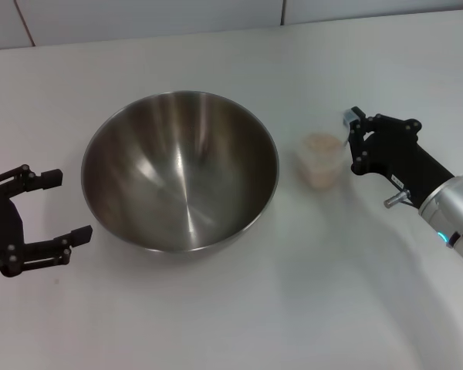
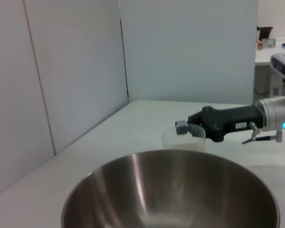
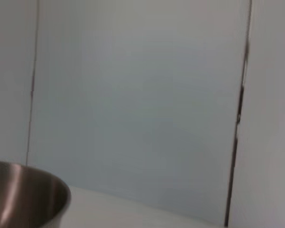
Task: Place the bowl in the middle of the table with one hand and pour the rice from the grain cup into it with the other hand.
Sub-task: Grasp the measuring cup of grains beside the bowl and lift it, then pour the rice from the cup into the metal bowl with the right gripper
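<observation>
Right end effector [image 1: 353,139] is closed on the grain cup's rim; left end effector [image 1: 68,206] wide open.

The bowl [image 1: 180,171] at the frame's centre is brushed stainless steel, shiny and reflective inside. It stands on a smooth, matt white desk [image 1: 309,308]. The grain cup [image 1: 322,160] right of centre is clear, thin plastic holding dull cream rice [image 1: 322,144].

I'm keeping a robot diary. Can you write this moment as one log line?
bowl: mid-table, empty | grain cup: upright, rice inside | right pincer: at cup | left pincer: open, beside bowl
</observation>
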Controlling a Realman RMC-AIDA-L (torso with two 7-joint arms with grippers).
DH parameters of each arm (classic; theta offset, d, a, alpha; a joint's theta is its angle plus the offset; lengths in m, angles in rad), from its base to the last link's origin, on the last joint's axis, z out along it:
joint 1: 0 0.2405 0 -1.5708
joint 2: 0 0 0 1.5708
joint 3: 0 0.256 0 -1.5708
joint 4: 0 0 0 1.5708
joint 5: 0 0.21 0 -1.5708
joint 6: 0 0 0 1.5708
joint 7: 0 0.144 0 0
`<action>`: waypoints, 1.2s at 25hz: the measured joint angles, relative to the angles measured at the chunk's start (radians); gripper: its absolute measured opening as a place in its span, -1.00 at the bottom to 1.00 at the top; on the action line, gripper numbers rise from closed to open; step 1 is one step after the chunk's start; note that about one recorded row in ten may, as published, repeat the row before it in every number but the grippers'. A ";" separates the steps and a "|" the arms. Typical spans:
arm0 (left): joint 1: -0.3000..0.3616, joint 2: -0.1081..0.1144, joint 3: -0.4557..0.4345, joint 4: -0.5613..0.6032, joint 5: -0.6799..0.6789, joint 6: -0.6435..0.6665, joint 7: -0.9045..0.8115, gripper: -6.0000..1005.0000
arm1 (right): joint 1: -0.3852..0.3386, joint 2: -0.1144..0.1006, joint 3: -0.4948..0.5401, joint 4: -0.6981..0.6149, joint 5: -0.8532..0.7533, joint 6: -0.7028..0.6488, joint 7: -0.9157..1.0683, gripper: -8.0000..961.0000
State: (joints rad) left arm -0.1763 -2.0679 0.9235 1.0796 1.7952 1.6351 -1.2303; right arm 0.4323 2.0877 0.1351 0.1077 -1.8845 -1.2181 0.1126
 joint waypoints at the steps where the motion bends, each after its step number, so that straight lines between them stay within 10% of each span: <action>1: 0.000 0.000 0.000 0.000 0.000 0.000 0.000 0.73 | -0.005 0.000 0.005 0.008 0.000 -0.022 -0.026 -0.95; 15: -0.023 -0.001 0.000 0.052 0.064 -0.011 -0.067 0.73 | 0.039 -0.002 0.046 0.086 -0.003 -0.330 -0.371 -0.95; 22: -0.024 -0.001 0.010 0.068 0.064 -0.011 -0.079 0.73 | 0.078 0.000 0.039 0.262 -0.068 -0.292 -1.158 -0.96; 30: -0.030 -0.001 0.011 0.075 0.064 -0.012 -0.080 0.73 | 0.067 0.004 0.037 0.313 -0.183 -0.277 -1.601 -0.96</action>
State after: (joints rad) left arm -0.2066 -2.0693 0.9348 1.1551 1.8593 1.6228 -1.3101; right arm 0.4994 2.0914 0.1725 0.4212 -2.0677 -1.4947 -1.4883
